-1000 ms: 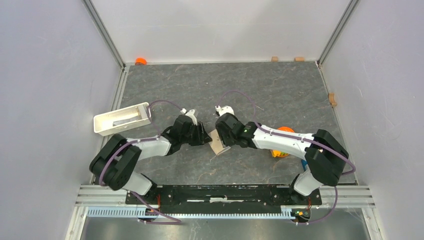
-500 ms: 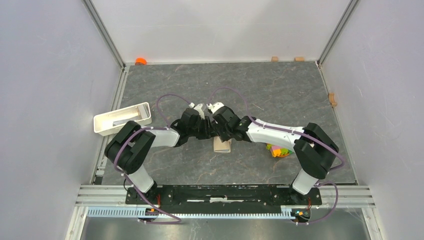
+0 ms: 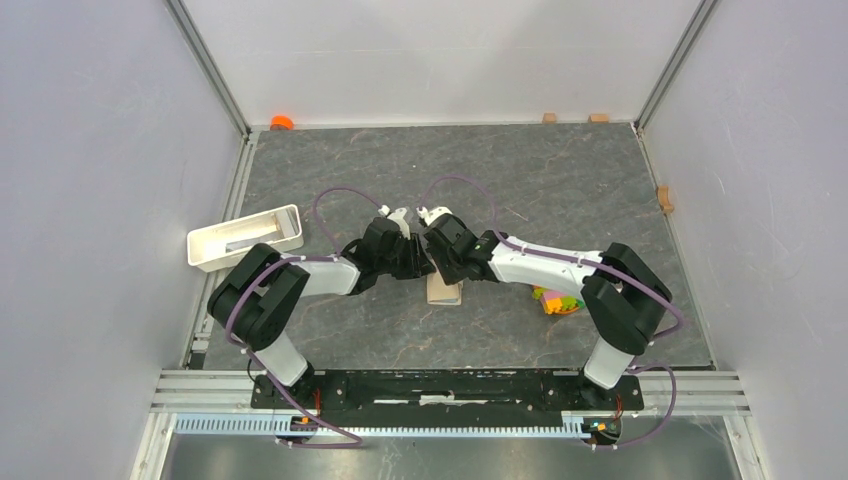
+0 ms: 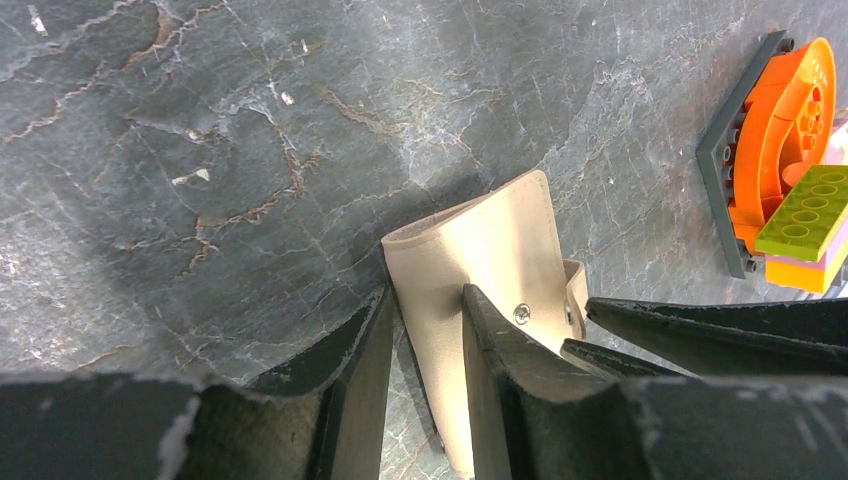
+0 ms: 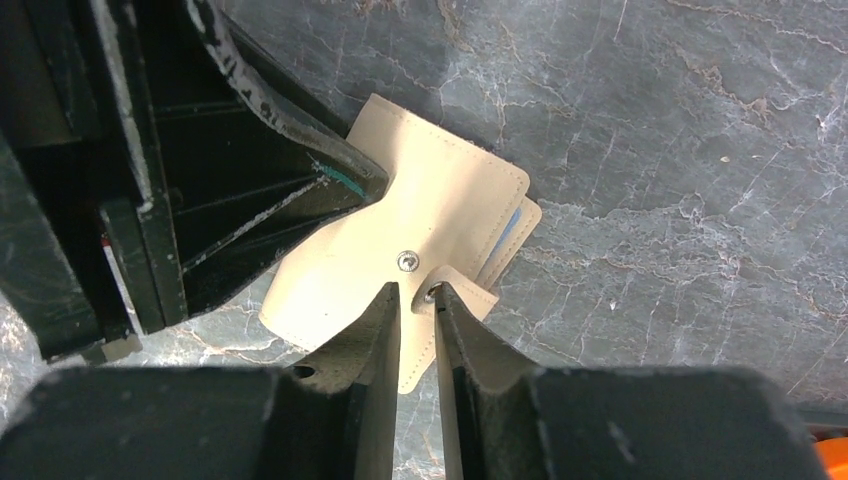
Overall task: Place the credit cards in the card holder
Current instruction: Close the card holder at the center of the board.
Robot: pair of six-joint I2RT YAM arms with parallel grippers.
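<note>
Card holder (image 3: 445, 292) sits roughly mid-table (image 3: 560, 190), just near of where the two arms' grippers meet. Beige, folded over, and it looks tipped up rather than lying flat, tho I can't be 100% sure of the angle.

Left gripper (image 3: 416, 262) comes in from the left and is closing on it. In the left wrist cam the card holder (image 4: 485, 240) goes between the jaws of the left gripper (image 4: 428, 300), one finger at each face, near the folded end.

Right gripper (image 3: 438, 268) comes in from the right. In its wrist cam the right gripper (image 5: 415, 292) has its jaws pulled in narrow around the snap tab (image 5: 470, 298), right by the metal stud. Can't tell if it's actually pinching the tab or just straddling it.

Contents-wise: there's a thin sliver of blue (image 5: 514, 226) poking out at the open edge of the card holder (image 5: 440, 210). Could be a card, could be the pocket lining, no way to tell.

Other stuff:
- white tray (image 3: 245, 238) over on the left, well apart from the holder; can't make out what's inside
- toy bricks (image 3: 558, 300) right of the holder, partly under the right arm. Left wrist cam shows the toy bricks (image 4: 790, 190) as an orange piece on a grey plate w/ green, pink and yellow ones stacked beside it
- small orange thing (image 3: 282, 122) at the far left corner
</note>
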